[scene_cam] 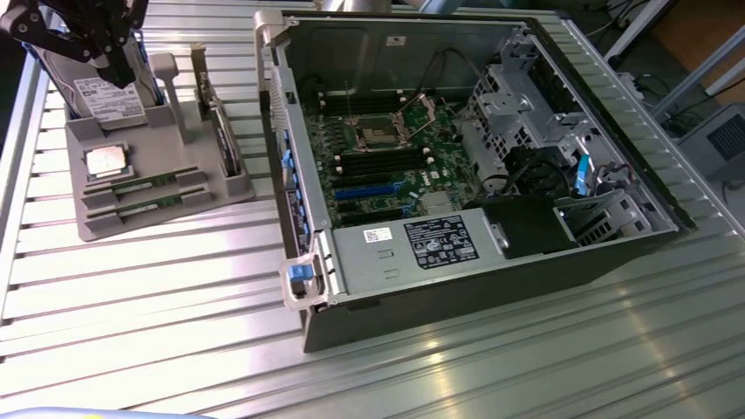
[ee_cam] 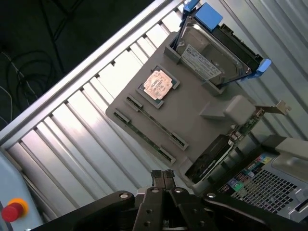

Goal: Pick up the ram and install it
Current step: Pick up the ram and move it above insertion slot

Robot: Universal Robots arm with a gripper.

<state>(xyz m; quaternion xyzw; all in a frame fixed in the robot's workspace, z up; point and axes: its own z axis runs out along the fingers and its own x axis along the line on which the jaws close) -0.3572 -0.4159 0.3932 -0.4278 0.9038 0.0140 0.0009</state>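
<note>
Ram [ee_cam: 156, 122] sat slotted in the grey holder [ee_cam: 202, 103] below the pincer [ee_cam: 162, 174]; the pincer hung tip-down, fingers pressed together, empty; the ram's long axis lay level, parallel to the hard drive's [ee_cam: 207, 53] labelled face.

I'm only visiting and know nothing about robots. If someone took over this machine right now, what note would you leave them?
Gripper: the black two-fingered gripper is shut and empty, hanging above the grey plastic holder.
Ram: two long, thin green ram sticks lie in the holder's slots, beside the square silver CPU chip.
Done: nothing that shows.
Left: the whole job, picking up a ram stick and installing it in the open computer case.
</note>
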